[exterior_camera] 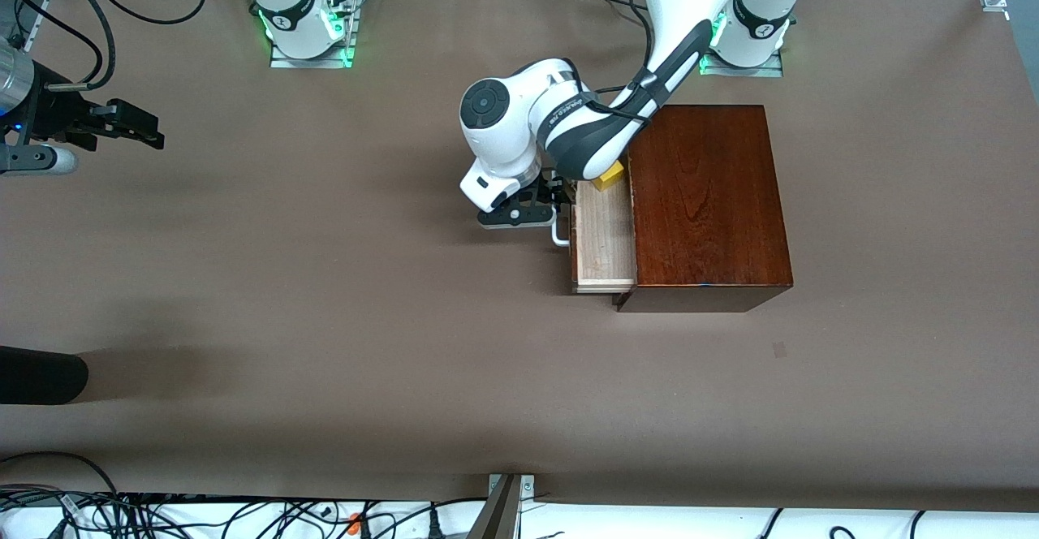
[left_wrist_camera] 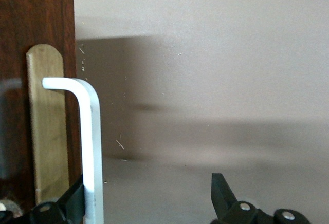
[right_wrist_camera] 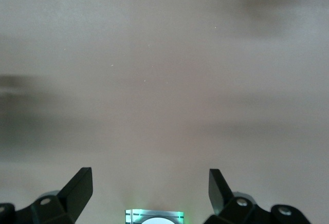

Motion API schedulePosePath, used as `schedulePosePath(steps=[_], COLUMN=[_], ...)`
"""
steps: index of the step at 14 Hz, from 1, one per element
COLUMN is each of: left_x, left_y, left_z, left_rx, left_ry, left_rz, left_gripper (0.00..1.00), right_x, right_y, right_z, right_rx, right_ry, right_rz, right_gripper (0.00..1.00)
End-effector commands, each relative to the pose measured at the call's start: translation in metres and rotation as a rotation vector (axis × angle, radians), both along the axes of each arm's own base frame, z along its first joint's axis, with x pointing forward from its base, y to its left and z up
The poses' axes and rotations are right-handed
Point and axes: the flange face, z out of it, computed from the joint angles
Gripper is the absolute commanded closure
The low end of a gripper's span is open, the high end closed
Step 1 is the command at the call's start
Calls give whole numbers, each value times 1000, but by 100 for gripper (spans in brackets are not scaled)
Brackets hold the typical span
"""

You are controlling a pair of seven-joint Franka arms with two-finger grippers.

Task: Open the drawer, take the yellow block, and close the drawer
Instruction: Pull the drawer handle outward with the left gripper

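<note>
The drawer (exterior_camera: 603, 235), the task's thing lying nearest the front camera, stands partly pulled out of the dark mahogany box (exterior_camera: 704, 198), its pale wooden floor showing between the box and the left end effector (exterior_camera: 542, 198). The white bar handle (left_wrist_camera: 91, 147) sits right at that end effector: in the left wrist view one finger (left_wrist_camera: 72, 203) touches or nearly touches the bar while the other stands well clear, so the fingers are spread wide and clamp nothing. Just past the handle from the end effector, at the drawer's end nearer the robots' bases, the yellow block (exterior_camera: 609, 175) rests in the tray, half hidden under the left arm's wrist.

Farther out, the right end effector (exterior_camera: 130, 129) hangs over bare worktop (exterior_camera: 325, 295) at the right arm's end, well apart from the drawer; its fingers are parted too, with only brown surface between them. That arm appears to be waiting.

As for progress, the opening step is still under way, though enough tray is exposed for the block to show. The block itself is untouched and not yet lifted, and the drawer is not yet closed. I judge the next need to be a further pull on the handle to open the drawer more, before a reach down onto the block, which lies close by.
</note>
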Motion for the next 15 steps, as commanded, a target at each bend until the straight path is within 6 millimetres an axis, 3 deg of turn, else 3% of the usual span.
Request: schedulePosePath(steps=[1, 8, 15], left_x=[2, -1, -1], left_y=[-26, -49, -57], left_z=[0, 4, 10], left_rx=[-36, -105, -150], left_ry=[-27, -65, -90], left_rz=[21, 51, 62], left_gripper=[0, 0, 0], right_x=[-1, -1, -1], right_y=[-1, -2, -1], right_z=[6, 6, 7], right_rx=[16, 16, 16], right_ry=[4, 4, 2], right_rz=[5, 3, 5], right_gripper=[0, 0, 0])
